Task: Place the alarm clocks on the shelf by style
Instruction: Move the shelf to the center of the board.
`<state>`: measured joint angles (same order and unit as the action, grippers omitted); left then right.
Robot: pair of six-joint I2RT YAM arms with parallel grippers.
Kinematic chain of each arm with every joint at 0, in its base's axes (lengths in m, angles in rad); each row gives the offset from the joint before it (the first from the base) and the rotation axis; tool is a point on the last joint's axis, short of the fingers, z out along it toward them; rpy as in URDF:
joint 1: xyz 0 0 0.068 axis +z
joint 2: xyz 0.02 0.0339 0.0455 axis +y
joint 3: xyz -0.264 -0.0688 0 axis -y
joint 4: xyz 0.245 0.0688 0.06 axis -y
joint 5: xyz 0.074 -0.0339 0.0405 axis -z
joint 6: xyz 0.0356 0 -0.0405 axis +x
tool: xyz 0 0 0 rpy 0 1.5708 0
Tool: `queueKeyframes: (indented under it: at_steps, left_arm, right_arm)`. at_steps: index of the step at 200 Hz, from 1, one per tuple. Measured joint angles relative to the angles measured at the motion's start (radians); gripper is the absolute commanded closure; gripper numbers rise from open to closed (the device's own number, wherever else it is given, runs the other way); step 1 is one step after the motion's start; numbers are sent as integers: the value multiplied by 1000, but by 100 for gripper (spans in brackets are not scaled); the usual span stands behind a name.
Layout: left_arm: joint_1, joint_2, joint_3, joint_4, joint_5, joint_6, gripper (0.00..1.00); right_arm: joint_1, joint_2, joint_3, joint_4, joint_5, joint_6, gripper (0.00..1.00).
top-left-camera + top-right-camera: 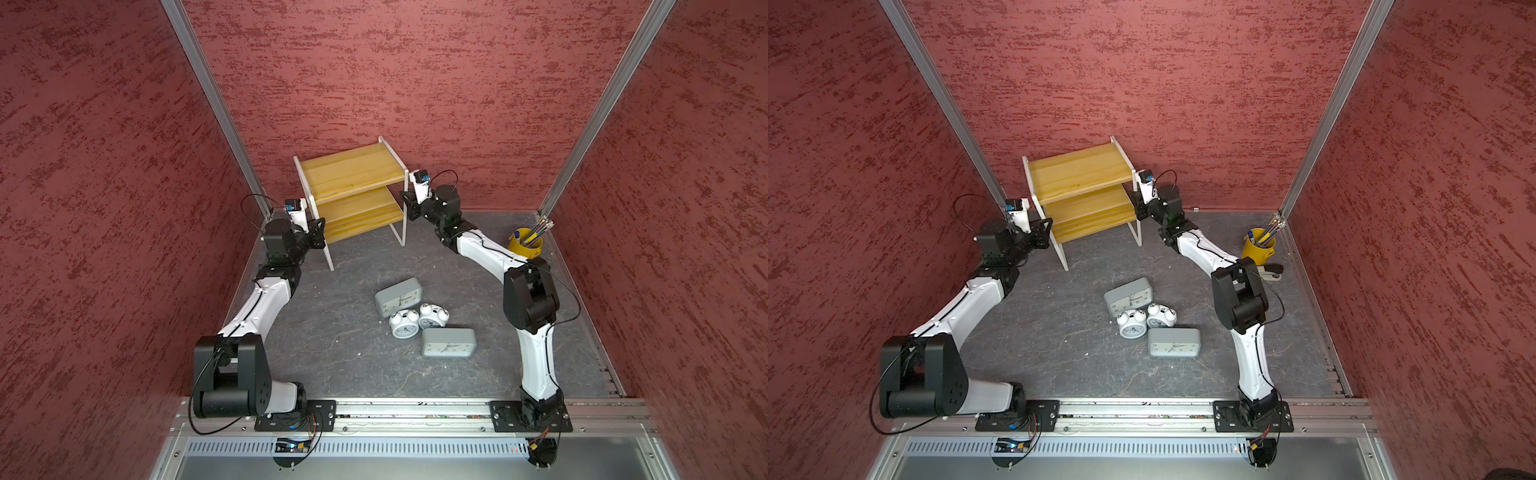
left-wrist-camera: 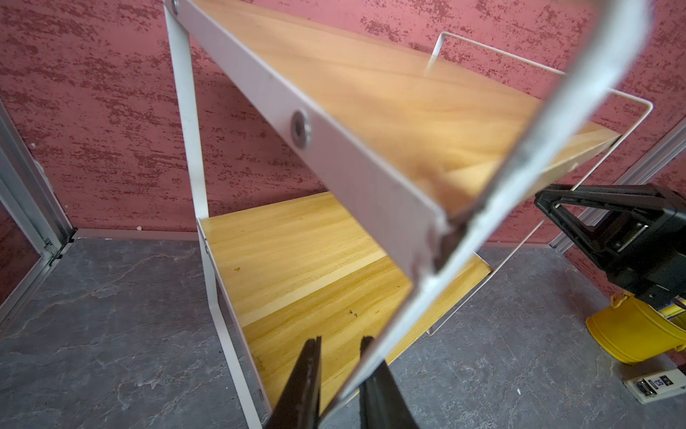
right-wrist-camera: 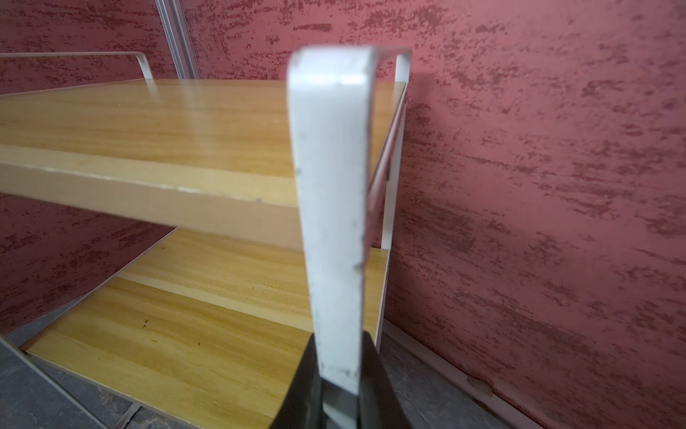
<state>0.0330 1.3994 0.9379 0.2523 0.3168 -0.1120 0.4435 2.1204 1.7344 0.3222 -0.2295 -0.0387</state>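
Since both arms reach to the two-tier shelf of yellowish wooden boards in a thin white metal frame, which stands angled and empty at the back of the dark grey stone-look tabletop, the step looks like taking hold of it to reposition it. The black right gripper pinches a flat white side strip of the frame between its jaws. The black left gripper has the opposite strip between narrowly parted jaws, but I cannot tell whether it is clamped. Both holds should be firm before any move, and the arms should travel together, keeping the boards level. The grey rounded-rectangular alarm clocks and round white twin-bell alarm clocks lie clustered mid-table, well apart from the shelf.
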Motion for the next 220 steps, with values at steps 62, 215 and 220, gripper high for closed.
queueKeyframes:
  at_steps: [62,215,220]
  left_arm:
    - [-65,58,47,11,27,61,92]
    - [-251,41,39,-22,72,88,94]
    - [-256,35,34,-24,71,88,94]
  right_arm:
    - [-12,-216,-289,40,107,-7,87]
    - [-19,-708,-758,-81,332,-13,84]
    - [-19,-718,-768,-80,335,-14,83]
